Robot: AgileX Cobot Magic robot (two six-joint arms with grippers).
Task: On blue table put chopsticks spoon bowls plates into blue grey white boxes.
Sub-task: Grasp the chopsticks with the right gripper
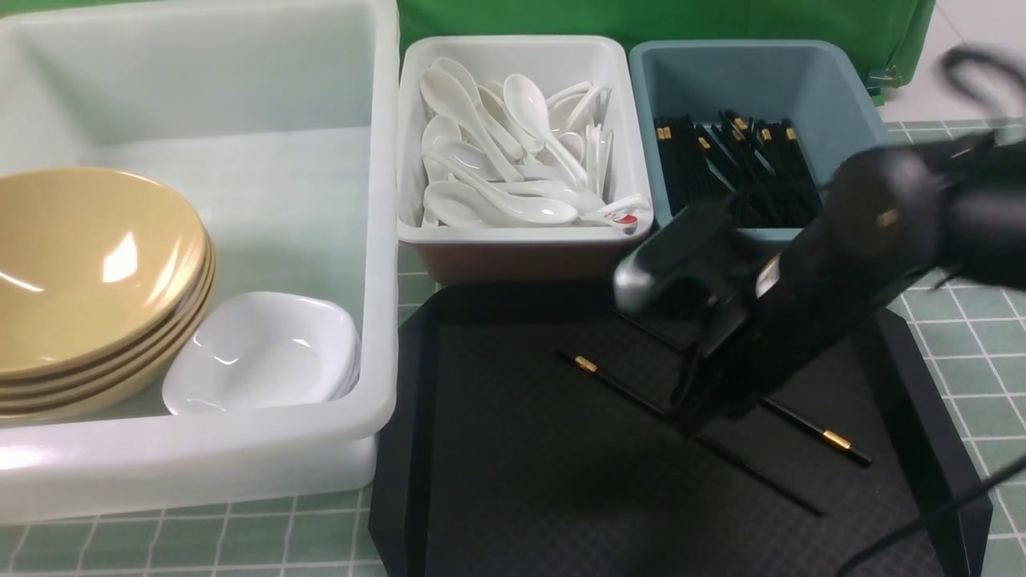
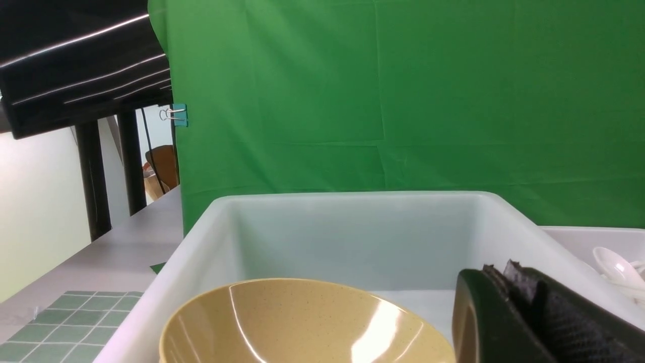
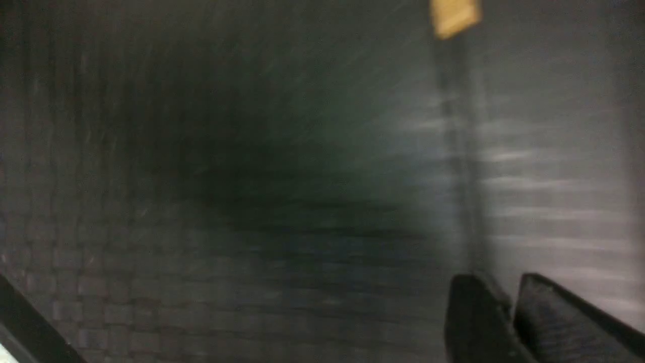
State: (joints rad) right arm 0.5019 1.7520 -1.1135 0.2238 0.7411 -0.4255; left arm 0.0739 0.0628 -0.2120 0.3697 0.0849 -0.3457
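Currently my right fingers [image 3: 549, 317] are down on the black tray [image 1: 497, 481] at lower centre of the front frame. Their tips meet the chopstick [image 1: 621, 387] whose gold-banded end points to the upper left. They sit close together with only a thin gap, but the wrist view is smeared, so I cannot tell whether the stick is actually pinched. A 2nd chopstick [image 1: 809, 425] lies just to the right of it. I'd want the stick square across the pads near its middle. Then I'd lift slowly and straight so it doesn't swing, and carry it level to the blue box [image 1: 665, 88] at upper right, where the others lie. My left fingers [image 2: 504, 322] are pressed together, empty, short of the bowls [image 2: 302, 322] in the white box [image 2: 352, 194].
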